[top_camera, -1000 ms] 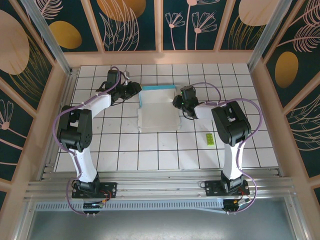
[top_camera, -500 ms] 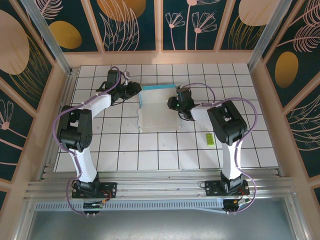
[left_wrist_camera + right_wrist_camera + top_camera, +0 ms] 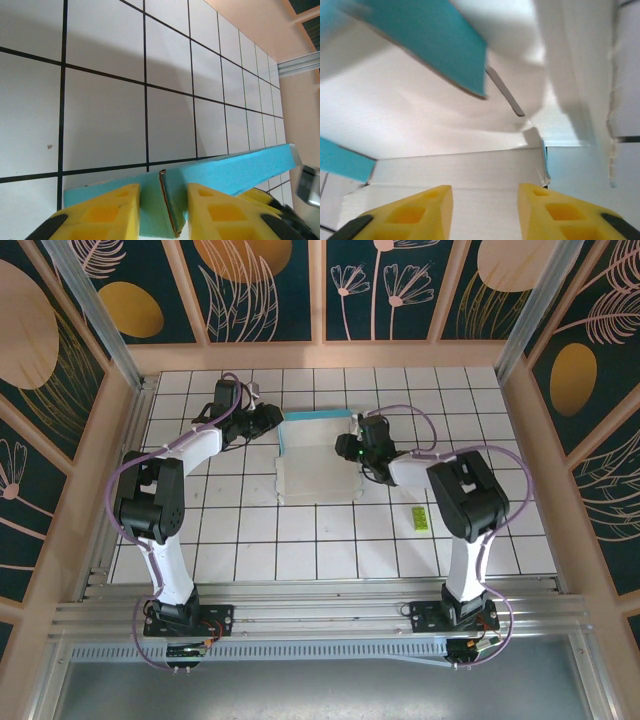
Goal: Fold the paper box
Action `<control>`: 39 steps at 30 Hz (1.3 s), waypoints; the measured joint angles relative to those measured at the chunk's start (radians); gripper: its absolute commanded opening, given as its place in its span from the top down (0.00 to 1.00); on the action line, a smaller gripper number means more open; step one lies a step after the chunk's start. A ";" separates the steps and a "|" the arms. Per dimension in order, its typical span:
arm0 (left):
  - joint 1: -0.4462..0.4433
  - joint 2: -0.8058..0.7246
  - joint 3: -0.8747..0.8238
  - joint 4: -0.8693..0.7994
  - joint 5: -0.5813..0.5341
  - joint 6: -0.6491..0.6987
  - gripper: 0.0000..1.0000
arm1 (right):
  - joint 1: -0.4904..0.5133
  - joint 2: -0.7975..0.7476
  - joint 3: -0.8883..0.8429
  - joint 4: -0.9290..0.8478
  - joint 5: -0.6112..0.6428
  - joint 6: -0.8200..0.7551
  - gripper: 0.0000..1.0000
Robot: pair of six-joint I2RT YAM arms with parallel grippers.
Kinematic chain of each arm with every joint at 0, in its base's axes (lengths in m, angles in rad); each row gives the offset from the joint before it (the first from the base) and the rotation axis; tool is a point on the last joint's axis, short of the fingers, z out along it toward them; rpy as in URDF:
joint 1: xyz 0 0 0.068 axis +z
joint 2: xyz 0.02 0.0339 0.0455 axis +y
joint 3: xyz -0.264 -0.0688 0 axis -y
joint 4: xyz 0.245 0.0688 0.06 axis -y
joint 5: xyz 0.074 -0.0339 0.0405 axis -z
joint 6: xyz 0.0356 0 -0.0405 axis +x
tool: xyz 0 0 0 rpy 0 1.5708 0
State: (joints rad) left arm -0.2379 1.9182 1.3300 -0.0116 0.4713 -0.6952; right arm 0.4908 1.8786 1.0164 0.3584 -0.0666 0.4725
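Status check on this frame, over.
Left pincer clamped on paper box corner. Right pincer open at its right edge. Far teal wall raised. Yellow-green slip lies apart, right.

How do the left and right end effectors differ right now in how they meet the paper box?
The left end effector sits at the paper box's far-left corner; the right end effector is at its right edge. A teal flap with a raw cut edge stands between the left fingers; between the right ones nothing is pinched, white card lying beyond. The right gap looks wider. Both have yellow fingers.
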 measured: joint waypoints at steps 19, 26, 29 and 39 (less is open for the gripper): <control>-0.001 0.001 0.007 -0.014 -0.002 0.000 0.73 | -0.131 -0.066 0.068 -0.098 -0.010 -0.476 0.46; -0.002 0.003 0.012 -0.017 -0.007 0.000 0.73 | -0.131 -0.030 0.116 -0.139 -0.038 -0.583 0.71; -0.002 0.005 0.014 -0.018 -0.007 0.000 0.73 | -0.131 0.005 0.165 -0.157 -0.049 -0.599 0.80; -0.002 0.008 0.017 -0.017 -0.007 0.000 0.73 | -0.123 0.005 0.174 -0.212 -0.078 -0.466 0.87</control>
State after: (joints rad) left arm -0.2398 1.9266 1.3468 -0.0288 0.4641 -0.6956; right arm 0.3679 1.8835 1.1908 0.1467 -0.1448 0.0067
